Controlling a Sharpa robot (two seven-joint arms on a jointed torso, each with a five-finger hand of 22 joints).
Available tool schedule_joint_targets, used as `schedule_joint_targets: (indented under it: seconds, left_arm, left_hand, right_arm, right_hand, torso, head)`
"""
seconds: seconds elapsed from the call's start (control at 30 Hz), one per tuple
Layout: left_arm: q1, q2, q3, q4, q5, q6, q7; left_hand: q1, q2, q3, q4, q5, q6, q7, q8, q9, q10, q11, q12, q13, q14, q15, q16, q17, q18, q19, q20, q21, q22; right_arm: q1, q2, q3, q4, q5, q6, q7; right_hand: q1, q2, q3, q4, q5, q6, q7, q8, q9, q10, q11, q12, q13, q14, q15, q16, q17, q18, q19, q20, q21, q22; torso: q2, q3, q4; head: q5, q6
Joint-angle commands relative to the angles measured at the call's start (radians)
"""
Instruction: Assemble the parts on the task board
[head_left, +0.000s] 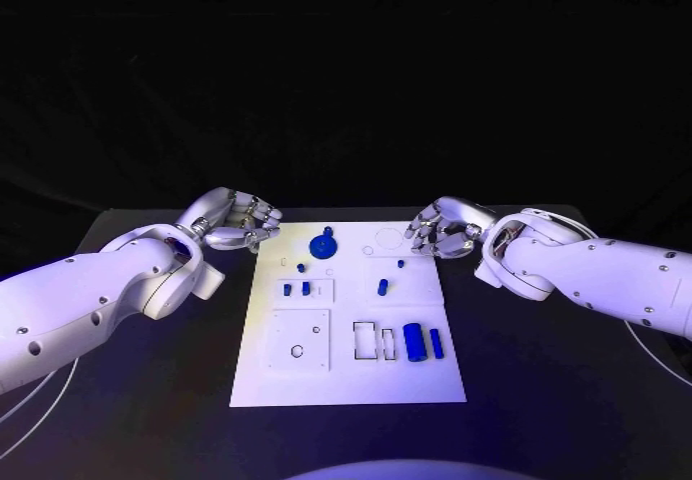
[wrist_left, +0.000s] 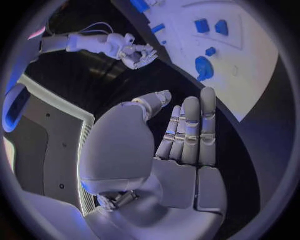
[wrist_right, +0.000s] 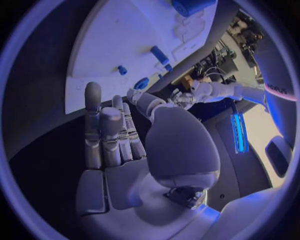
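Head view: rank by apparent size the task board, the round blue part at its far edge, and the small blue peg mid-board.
1. Task board
2. Round blue part
3. Small blue peg
The gaps are clear, so nearness to the camera does not change the order.

From the head camera you look steeply down on the worktop (head_left: 548, 400), with the task board (head_left: 346, 385) square in the middle and both arms coming in from the sides. Your left wrist camera sits close behind the left hand (wrist_left: 165, 150), facing out along its fingers (wrist_left: 190, 125) toward the board's edge — and it catches the right hand (wrist_left: 134, 52) across the worktop. Your right wrist camera mirrors it, close behind the right hand, sharing the board's far end.
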Motion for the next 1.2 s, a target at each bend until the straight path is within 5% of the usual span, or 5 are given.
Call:
schedule_joint_targets:
  seconds: [0.03,0.17,0.37,1.2]
  left_arm:
    - [-0.011,-0.024,0.001,0.036,0.364,-0.036,0.178]
    - [-0.027,-0.055,0.001,0.080,0.466,-0.001,0.259]
    - [-0.039,-0.083,0.001,0.123,0.540,0.037,0.311]
    - [-0.047,-0.102,0.001,0.165,0.633,0.069,0.320]
  left_hand:
    - [0.004,0.016,-0.006,0.001,0.003,0.010,-0.001,-0.001,0.000,0.008,-0.005,0.015,0.004,-0.006,-0.003,-0.008,-0.005,0.013,-0.001,-0.002,-0.009,-0.006]
    - [0.019,0.041,-0.001,-0.005,0.005,0.026,-0.007,0.009,0.003,0.036,-0.013,0.044,0.013,-0.006,-0.010,-0.009,-0.010,0.013,0.005,-0.007,-0.012,-0.009]
    - [0.017,0.042,-0.006,-0.006,0.004,0.029,-0.009,0.012,0.004,0.037,-0.015,0.051,0.015,-0.007,-0.010,-0.010,-0.012,0.013,0.005,-0.009,-0.014,-0.011]
    - [0.009,0.041,-0.025,-0.008,0.001,0.029,-0.013,0.015,0.004,0.036,-0.019,0.072,0.022,-0.005,-0.013,-0.002,-0.012,0.012,0.009,-0.011,-0.020,-0.016]
  right_arm:
    - [0.000,0.011,0.001,0.011,-0.280,0.082,-0.123]
    - [0.000,0.025,0.001,0.017,-0.365,0.078,-0.175]
    - [-0.001,0.043,0.001,0.021,-0.436,0.075,-0.217]
    - [-0.022,0.083,-0.001,0.042,-0.526,0.154,-0.258]
  right_hand:
    - [-0.015,-0.005,0.009,0.002,0.000,0.005,0.003,-0.006,0.002,-0.013,0.007,-0.018,-0.001,0.053,0.007,0.110,0.110,-0.030,0.059,0.003,0.133,0.121]
    - [-0.016,-0.002,0.035,0.002,-0.041,-0.010,0.011,-0.017,0.004,-0.034,0.019,-0.044,-0.004,0.059,0.015,0.237,0.235,-0.053,0.116,0.011,0.278,0.257]
    - [-0.023,-0.010,0.057,0.005,-0.046,-0.010,0.013,-0.020,0.010,-0.034,0.023,-0.056,-0.002,0.056,0.021,0.306,0.300,-0.064,0.138,0.018,0.356,0.333]
    - [-0.012,-0.005,0.085,0.000,-0.030,0.016,0.002,-0.005,0.028,0.005,0.011,-0.048,0.008,0.052,0.015,0.356,0.340,-0.072,0.150,0.016,0.420,0.400]
  torso:
    - [0.002,0.0005,-0.0014]
    - [0.003,0.0009,-0.0006]
    - [0.003,-0.0006,0.0018]
    - [0.002,0.0018,-0.0015]
  head:
    - [-0.019,0.004]
    - [-0.029,0.006]
    - [-0.033,0.003]
    - [-0.019,-0.016]
